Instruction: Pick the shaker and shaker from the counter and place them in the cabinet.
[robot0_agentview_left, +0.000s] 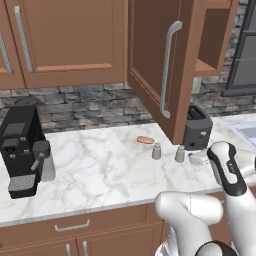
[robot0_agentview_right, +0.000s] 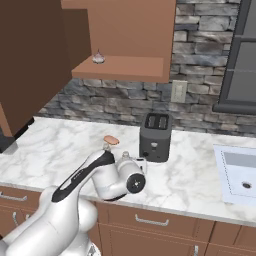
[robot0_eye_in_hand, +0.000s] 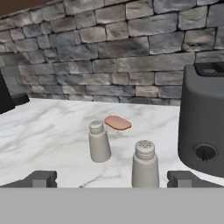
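Before a stone wall, the spread hand (robot0_eye_in_hand: 112, 178) faces shakers (robot0_eye_in_hand: 99, 141) on marble counter (robot0_eye_in_hand: 52, 131).

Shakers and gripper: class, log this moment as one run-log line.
gripper: open, empty | near shaker: ahead of fingertips, on counter | far shaker: on counter | cabinet: door open

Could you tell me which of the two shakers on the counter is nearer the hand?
The shaker beside the toaster: this shaker stands just ahead of the hand's open fingertips; the other shaker sits farther back, near the sausage.
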